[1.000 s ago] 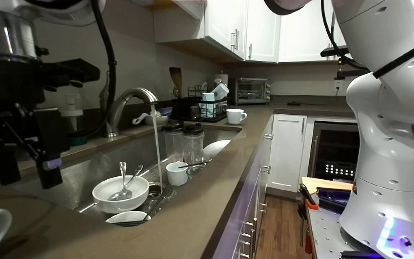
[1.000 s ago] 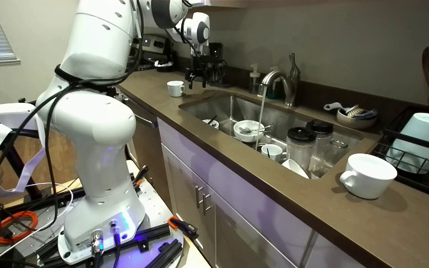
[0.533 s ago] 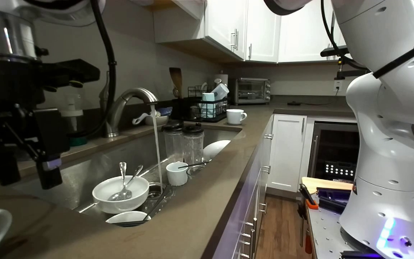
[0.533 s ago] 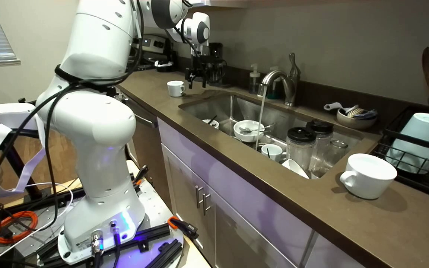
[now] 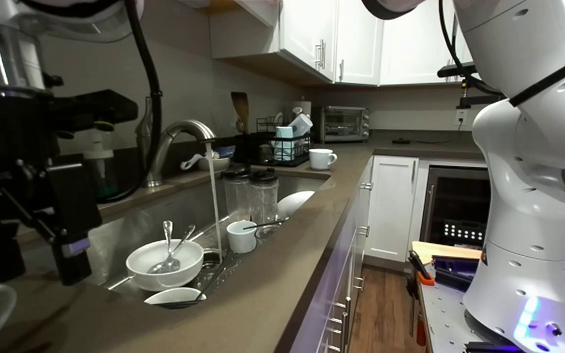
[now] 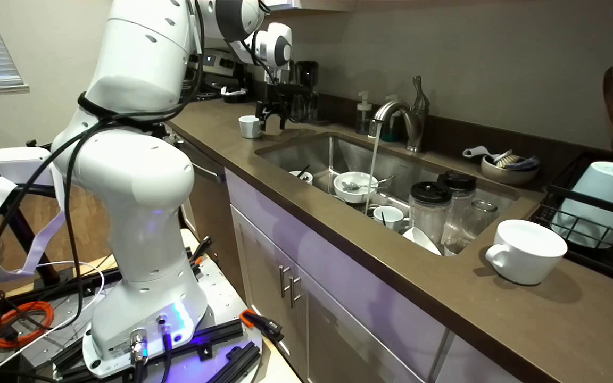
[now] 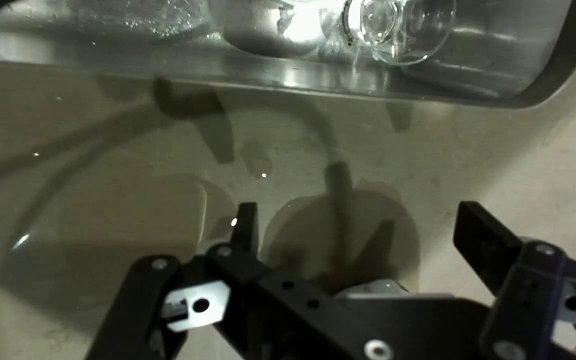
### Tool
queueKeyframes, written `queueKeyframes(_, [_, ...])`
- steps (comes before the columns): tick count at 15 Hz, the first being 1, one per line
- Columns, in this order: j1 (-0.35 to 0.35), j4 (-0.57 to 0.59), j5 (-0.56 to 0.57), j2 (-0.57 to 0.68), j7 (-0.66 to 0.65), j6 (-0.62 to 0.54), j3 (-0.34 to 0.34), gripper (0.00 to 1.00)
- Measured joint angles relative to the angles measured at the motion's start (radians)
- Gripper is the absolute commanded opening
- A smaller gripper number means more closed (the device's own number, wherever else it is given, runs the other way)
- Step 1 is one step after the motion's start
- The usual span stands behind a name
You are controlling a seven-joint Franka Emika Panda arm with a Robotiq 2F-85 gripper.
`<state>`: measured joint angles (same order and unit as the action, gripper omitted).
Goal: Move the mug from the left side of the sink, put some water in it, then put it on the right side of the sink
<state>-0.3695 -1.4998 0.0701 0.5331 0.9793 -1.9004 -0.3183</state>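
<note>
Lifting, filling and relocating the white mug [image 6: 249,127] apparently remained, though the faucet [image 6: 414,125] ran: the mug stood left of the sink [image 6: 351,153], where the Robotiq gripper [image 7: 358,212] hung spread and empty.

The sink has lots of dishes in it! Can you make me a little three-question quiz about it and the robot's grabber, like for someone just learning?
1. True or false: the faucet is turned off.
2. What shiny metal thing rests in the wide white bowl in the sink?
3. Open or shut: how does the gripper stand?

Key:
1. False: water is running from it.
2. A spoon, at least one.
3. Open.
</note>
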Motion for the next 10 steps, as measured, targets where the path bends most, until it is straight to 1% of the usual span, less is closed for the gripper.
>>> queueKeyframes(5, [-0.002, -0.037, 0.000, -0.021, 0.000, -0.013, -0.035, 1.00])
queueKeyframes(10, [0.000, -0.038, 0.000, -0.023, 0.004, -0.044, -0.034, 1.00])
